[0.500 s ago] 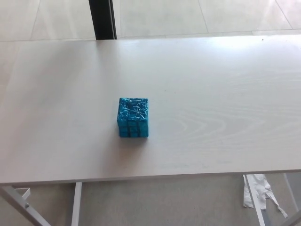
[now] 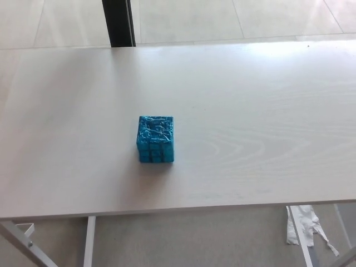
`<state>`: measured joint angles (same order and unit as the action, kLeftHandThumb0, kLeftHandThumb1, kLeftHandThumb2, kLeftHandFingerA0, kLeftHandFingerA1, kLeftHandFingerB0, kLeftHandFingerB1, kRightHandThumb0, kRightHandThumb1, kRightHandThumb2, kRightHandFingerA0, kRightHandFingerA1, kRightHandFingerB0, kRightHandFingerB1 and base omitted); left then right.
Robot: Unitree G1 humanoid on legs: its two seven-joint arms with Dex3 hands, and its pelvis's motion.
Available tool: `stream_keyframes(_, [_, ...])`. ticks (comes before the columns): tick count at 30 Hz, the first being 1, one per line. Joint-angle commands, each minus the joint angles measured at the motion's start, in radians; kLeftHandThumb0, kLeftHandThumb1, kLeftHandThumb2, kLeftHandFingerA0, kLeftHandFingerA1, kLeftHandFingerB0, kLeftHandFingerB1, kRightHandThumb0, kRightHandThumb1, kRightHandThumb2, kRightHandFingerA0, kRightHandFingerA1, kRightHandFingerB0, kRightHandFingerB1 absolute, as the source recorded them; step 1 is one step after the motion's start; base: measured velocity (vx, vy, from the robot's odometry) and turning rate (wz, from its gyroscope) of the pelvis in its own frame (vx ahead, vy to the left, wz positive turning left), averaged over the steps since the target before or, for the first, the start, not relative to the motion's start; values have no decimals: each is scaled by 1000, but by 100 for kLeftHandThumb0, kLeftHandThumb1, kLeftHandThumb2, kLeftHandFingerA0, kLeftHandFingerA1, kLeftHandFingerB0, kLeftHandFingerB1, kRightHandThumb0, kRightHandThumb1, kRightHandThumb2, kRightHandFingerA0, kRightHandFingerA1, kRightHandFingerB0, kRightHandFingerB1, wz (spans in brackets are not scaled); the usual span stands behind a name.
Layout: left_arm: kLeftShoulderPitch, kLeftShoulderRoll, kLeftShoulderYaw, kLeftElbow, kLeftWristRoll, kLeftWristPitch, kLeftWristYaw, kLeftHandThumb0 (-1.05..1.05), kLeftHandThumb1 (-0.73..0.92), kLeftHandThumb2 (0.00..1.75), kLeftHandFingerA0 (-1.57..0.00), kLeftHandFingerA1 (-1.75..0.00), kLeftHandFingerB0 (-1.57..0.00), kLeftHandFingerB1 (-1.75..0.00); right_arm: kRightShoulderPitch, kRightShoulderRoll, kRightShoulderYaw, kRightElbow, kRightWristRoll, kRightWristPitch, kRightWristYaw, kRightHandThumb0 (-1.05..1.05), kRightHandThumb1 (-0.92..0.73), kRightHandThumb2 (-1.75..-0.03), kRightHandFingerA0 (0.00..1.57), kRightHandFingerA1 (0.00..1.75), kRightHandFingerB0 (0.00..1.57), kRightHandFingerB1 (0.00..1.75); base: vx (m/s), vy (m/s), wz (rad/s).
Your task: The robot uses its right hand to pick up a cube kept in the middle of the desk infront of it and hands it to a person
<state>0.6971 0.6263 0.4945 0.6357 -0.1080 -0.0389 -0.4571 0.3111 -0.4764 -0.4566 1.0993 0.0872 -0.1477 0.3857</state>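
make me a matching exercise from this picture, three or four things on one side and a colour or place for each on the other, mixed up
Things:
1. crinkly foil-wrapped cube
2. pale wood-grain desk top
3. dark vertical post
4. crumpled white strip

Colour or place:
A. on the floor below the desk's near edge, picture right
B. blue, resting on the desk a little left of centre
C. black, beyond the far edge of the desk
D. whitish, spanning the whole picture width

Pairs: 1-B, 2-D, 3-C, 4-A

Neither robot hand is in view.
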Motion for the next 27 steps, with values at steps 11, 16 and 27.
stream_keyframes(11, [-481, -4, 169, 245, -160, 151, 230, -75, 58, 99, -48, -76, -19, -56, -385, -319, -253, -75, 150, 121, -300, -79, -54, -58, 71, 144, 33, 33, 0, 0, 0])
stream_keyframes(16, [-505, 29, 221, 272, -165, 169, 231, -74, 76, 63, -46, -79, -18, -52, -345, -280, -249, -50, 113, 139, -327, -80, -53, -57, 60, 118, 31, 32, 11, -3, 2])
stream_keyframes(27, [-526, 53, 292, 315, -162, 151, 249, -78, 79, 64, -42, -73, -23, -49, -541, -356, -280, -213, 115, 108, -338, -105, -55, -62, 78, 91, 35, 47, 0, 0, 0])
